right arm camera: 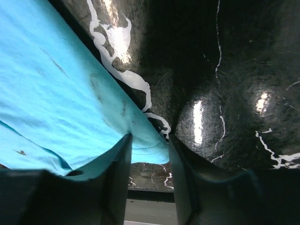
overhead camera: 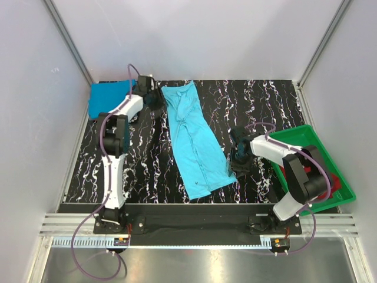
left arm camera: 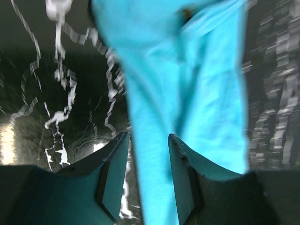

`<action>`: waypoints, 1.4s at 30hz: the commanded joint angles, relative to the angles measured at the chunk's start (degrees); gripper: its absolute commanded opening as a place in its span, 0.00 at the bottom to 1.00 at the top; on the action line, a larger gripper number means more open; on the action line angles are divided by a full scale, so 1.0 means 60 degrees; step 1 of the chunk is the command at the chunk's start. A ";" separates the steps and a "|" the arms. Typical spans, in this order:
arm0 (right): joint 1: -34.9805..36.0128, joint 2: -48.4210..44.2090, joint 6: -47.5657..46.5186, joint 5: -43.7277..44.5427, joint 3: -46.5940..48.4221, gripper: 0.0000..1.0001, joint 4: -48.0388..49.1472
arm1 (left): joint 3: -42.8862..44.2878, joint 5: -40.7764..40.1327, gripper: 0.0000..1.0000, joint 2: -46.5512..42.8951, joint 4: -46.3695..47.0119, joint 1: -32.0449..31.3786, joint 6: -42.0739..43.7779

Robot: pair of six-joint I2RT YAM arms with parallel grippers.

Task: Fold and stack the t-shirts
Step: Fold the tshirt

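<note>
Toward 5 o'clock, the right end effector [right arm camera: 149, 140] is held narrowly parted astride the near hem of the light turquoise t-shirt [overhead camera: 194, 141], laid as a long strip across the worktop [overhead camera: 265, 106]. The cloth is judged light and limp, best pinched at corners. Toward 11 o'clock the left end effector [left arm camera: 148, 136] is likewise parted over its far end.

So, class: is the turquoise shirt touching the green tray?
Apart. The top view shows bare black table between the turquoise shirt and the green tray.

Both arms [overhead camera: 112, 171] white-linked with black joints, purple cables [overhead camera: 129, 76]; left hand [left arm camera: 147, 180] and right hand [right arm camera: 149, 180] black
</note>
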 commanded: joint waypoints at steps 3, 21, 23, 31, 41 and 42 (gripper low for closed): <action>-0.0005 -0.0234 0.0037 -0.0383 -0.0533 0.38 0.0397 | 0.0303 0.0197 0.44 0.0882 -0.0528 -0.0152 -0.0202; 0.0024 -0.3146 0.3112 -0.1672 -0.2731 0.00 0.2432 | 0.0816 0.0023 0.00 0.1558 -0.0674 -0.0445 -0.0216; 0.0053 -0.3471 0.3625 -0.1672 -0.3009 0.00 0.2623 | 0.0757 -0.0256 0.00 0.1470 -0.0689 -0.0343 -0.0333; 0.0463 -0.3780 0.4549 -0.1410 -0.3493 0.00 0.3357 | -0.0076 -0.1253 0.00 0.0665 -0.0311 0.0140 -0.1563; 0.0552 -0.3853 0.4198 -0.0881 -0.3684 0.00 0.3152 | -0.0284 -0.0669 0.02 0.0457 -0.0074 0.0507 -0.1960; 0.0552 -0.3868 0.4111 -0.0852 -0.3669 0.00 0.3050 | -0.0109 -0.0363 0.05 0.0661 -0.0117 0.0536 -0.1945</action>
